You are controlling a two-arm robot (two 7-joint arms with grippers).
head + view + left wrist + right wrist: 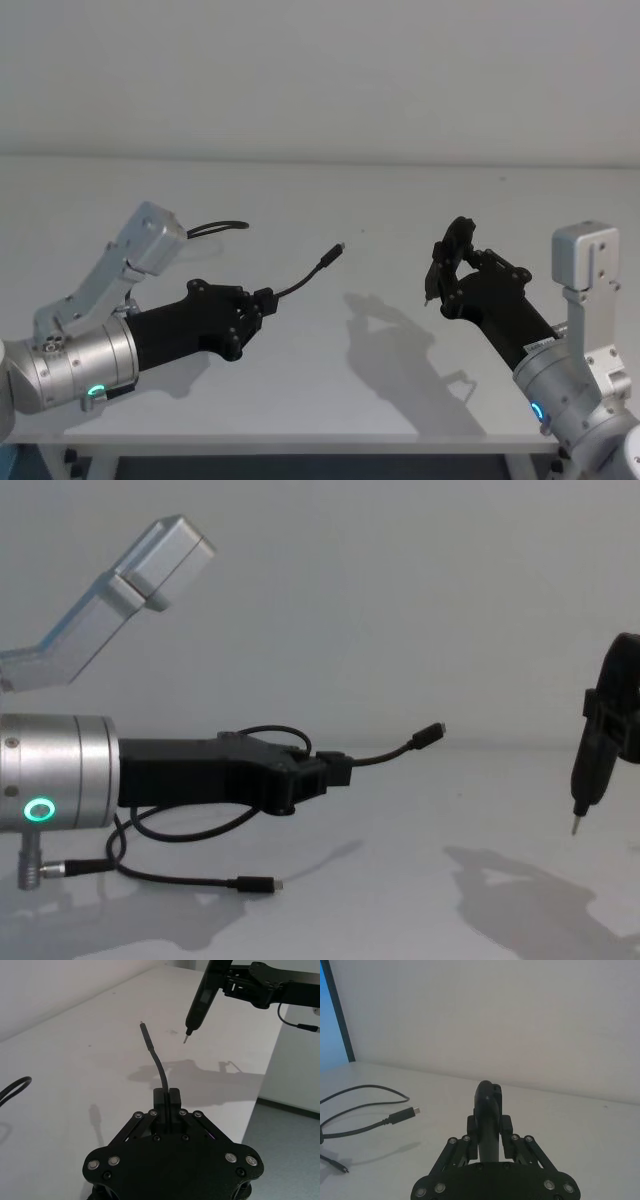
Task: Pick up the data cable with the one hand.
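Your left end effector [262, 300] is clamped on the cable [300, 282] near one plug, that end poking up clear of the desk [350, 400], so the pick looks basically done, while the right end effector [450, 268] sits well apart, gripping a pen tool [200, 1002].

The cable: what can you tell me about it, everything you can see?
The cable is a thin black cord, rubbery-looking, slim and metal-tipped at both ends. The left pincer is shut on it near one end, so a short curved stretch and the raised plug stick out forward, above the table. The rest trails back in loose loops; the other plug lies on the table. The right pincer, holding a pen tool, is apart from it.
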